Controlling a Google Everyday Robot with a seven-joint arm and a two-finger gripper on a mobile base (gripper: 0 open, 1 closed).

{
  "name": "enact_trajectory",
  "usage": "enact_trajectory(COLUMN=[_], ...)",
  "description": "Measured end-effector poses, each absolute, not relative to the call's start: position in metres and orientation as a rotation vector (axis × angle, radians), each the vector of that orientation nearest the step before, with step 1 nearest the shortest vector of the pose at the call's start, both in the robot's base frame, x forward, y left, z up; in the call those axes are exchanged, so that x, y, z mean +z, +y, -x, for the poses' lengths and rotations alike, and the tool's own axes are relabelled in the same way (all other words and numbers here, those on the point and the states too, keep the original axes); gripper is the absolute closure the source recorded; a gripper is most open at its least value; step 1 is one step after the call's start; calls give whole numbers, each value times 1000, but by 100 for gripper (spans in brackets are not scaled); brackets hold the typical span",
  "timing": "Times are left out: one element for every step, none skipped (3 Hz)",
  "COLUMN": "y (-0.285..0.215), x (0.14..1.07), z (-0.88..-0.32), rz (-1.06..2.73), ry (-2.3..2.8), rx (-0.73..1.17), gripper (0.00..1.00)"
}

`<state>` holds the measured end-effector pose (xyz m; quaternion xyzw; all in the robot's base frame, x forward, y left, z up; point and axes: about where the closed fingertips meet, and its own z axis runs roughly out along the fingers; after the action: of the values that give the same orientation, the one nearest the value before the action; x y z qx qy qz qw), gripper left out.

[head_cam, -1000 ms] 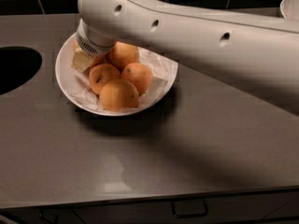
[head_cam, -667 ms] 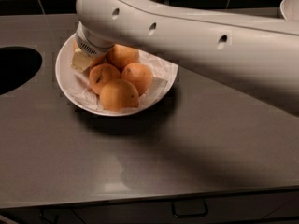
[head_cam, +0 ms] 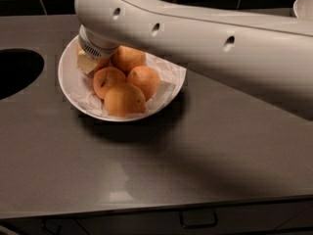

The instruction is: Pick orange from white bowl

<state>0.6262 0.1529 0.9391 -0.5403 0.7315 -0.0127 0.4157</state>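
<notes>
The white bowl (head_cam: 168,89), lined with crumpled white paper, stands on the grey counter at the left centre. Several oranges lie in it. The largest, paler orange (head_cam: 124,100) is at the front. Smaller, deeper-orange ones lie behind it at the left (head_cam: 108,81), the right (head_cam: 145,80) and the back (head_cam: 128,58). My gripper (head_cam: 89,64) reaches down into the back left of the bowl, next to a partly hidden orange (head_cam: 101,62). The thick white arm (head_cam: 195,38) comes in from the upper right and hides the bowl's back rim.
A dark round opening (head_cam: 14,72) is sunk into the counter at the far left. A white dish (head_cam: 304,6) stands at the top right corner. The counter's front edge (head_cam: 156,210) runs along the bottom, with a drawer handle (head_cam: 198,224) below.
The arm has shifted very slightly over the bowl. The oranges and the bowl have not moved.
</notes>
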Motion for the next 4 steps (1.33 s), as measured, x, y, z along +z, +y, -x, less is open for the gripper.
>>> enact_trajectory(y=[153,151,147,135], x=[939,943,951,972], z=[-626,-624,-622,-611], rz=[1357,1342,1316,1270], ry=[1837,1823,1793,1720], rx=[-32,-10,32,81], gripper=[92,100,100,100])
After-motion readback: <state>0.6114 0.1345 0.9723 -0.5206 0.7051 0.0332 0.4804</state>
